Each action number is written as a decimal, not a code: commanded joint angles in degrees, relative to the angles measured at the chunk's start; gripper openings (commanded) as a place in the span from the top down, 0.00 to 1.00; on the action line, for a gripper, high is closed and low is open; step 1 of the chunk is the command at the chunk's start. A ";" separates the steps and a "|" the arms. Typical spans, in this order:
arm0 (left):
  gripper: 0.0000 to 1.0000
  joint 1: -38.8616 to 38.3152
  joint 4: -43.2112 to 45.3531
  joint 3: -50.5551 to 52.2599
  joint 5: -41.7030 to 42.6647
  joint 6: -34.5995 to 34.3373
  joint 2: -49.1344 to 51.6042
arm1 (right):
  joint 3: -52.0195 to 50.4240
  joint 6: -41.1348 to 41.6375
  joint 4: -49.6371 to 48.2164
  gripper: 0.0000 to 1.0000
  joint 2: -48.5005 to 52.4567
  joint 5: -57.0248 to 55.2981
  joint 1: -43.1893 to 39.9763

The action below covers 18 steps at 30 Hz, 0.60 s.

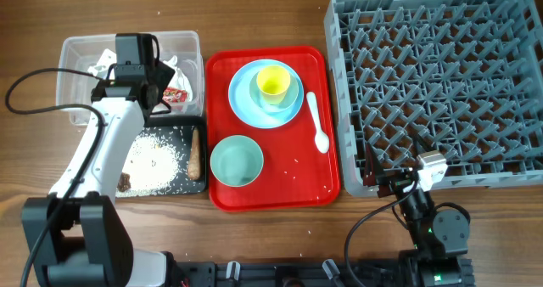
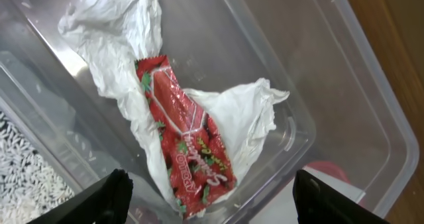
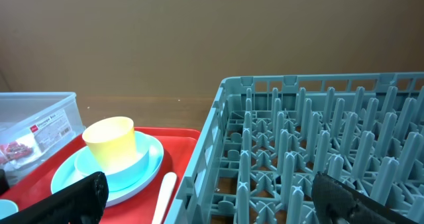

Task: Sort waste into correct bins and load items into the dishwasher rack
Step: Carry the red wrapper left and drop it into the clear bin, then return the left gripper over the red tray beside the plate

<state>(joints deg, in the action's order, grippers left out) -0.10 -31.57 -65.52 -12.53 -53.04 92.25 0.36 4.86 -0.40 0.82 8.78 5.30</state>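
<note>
The left gripper (image 2: 215,207) hangs over the clear tub (image 1: 76,45) with its two fingers wide apart and nothing between them. Below it, inside the tub, the red snack wrapper (image 2: 189,141) lies on top of the crumpled white tissue (image 2: 112,38). Just beside the tub the black tray (image 1: 176,131) holds white rice grains (image 1: 153,160), some dark food bits (image 1: 125,182) and, along its right edge, the brown stick (image 1: 196,151). On the red tray (image 1: 284,185) I see the light blue plate (image 1: 246,100) with the yellow cup (image 1: 272,81) standing in the light blue cup (image 3: 126,168) (the three are stacked), the pale green bowl (image 1: 237,161) and the white spoon (image 1: 316,121). The right gripper (image 3: 215,201) is also fully spread and holds nothing, at the near corner of the grey rack (image 1: 441,75).
</note>
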 commanded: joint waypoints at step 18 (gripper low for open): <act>0.96 -33.27 -23.47 5.51 18.14 6.12 -16.33 | -0.04 -0.26 -0.24 0.00 0.15 0.26 -0.07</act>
<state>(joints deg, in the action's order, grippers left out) -27.33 -57.56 -62.54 6.72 -45.89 75.33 0.36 4.86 -0.40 0.91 8.78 5.30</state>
